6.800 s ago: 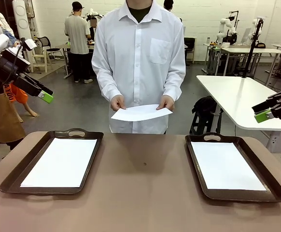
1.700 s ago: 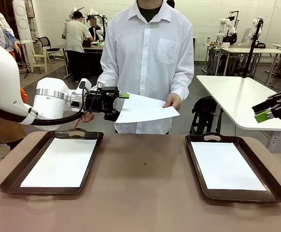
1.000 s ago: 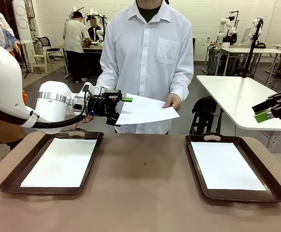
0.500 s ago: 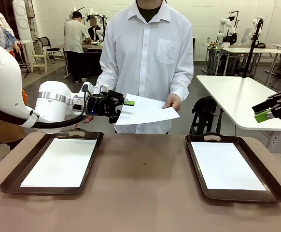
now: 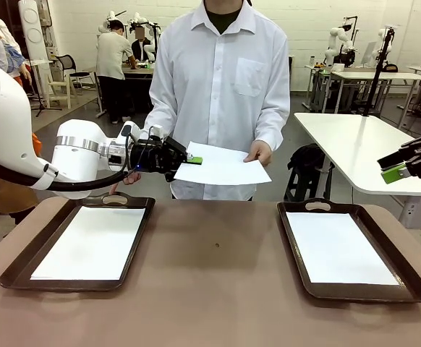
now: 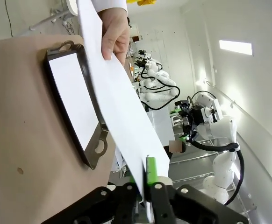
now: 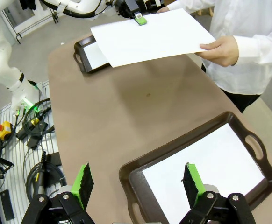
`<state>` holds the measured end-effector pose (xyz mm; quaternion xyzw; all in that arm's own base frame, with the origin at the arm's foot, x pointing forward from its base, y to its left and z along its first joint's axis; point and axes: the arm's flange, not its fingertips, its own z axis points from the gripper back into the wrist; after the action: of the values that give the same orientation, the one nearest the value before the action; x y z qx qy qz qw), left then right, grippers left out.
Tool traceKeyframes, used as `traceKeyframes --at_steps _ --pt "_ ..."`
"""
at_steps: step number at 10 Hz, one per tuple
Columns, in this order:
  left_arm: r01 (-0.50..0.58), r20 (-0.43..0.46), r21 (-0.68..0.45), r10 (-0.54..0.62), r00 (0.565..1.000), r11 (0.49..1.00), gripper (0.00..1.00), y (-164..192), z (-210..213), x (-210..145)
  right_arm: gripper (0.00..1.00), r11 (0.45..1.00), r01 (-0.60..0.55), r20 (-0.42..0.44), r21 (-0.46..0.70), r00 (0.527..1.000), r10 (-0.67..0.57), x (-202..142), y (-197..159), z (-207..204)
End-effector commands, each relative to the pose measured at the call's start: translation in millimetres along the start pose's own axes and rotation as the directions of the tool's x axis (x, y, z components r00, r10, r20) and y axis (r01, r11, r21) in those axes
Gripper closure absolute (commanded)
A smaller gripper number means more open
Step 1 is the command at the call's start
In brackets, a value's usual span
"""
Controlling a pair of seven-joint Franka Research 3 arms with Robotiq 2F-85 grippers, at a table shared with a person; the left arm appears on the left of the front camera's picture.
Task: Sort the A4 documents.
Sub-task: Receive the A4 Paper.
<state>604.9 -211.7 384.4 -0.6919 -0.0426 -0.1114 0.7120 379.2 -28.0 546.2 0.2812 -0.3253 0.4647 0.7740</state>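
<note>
A person across the table holds out a white A4 document (image 5: 225, 165) above the table's far edge, one hand (image 5: 257, 153) on its right edge. My left gripper (image 5: 192, 160) is shut on the sheet's left edge. In the left wrist view the green pads (image 6: 151, 170) pinch the sheet (image 6: 117, 93) edge-on. More A4 documents lie flat in the trays, one in the left tray (image 5: 91, 242) and one in the right (image 5: 341, 248). My right gripper (image 5: 395, 172) hangs open, high at the far right. In its own view it (image 7: 138, 179) is above the right tray (image 7: 126, 175).
Two dark brown handled trays sit on the brown table, the left tray (image 5: 22, 264) and the right tray (image 5: 290, 246). The tabletop (image 5: 214, 289) between them is bare. A white table (image 5: 355, 144) stands behind on the right. Other people stand far back.
My left gripper's jaws have closed onto the sheet's left edge. That edge has dropped slightly, so the sheet lies flatter. The right arm has not moved.
</note>
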Motion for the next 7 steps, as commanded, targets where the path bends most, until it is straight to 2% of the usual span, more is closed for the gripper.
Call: traceKeyframes --at_steps 1,6,7 --pt "0.013 0.038 0.005 -0.013 0.999 1.000 1.00 -2.0 -3.0 -6.0 0.00 1.000 0.004 -0.005 0.001 1.000 -0.004 -1.1 -0.3 -1.4" --pt "0.011 0.043 0.019 -0.012 0.999 1.000 1.00 -3.3 -2.2 -6.4 0.00 1.000 0.004 -0.005 0.001 1.000 -0.004 -1.1 -0.3 -1.4" --pt "0.002 0.015 0.033 -0.003 1.000 0.999 1.00 -4.5 -3.0 -6.6 0.00 1.000 0.004 -0.005 0.001 1.000 -0.004 -1.1 -0.3 -1.4"
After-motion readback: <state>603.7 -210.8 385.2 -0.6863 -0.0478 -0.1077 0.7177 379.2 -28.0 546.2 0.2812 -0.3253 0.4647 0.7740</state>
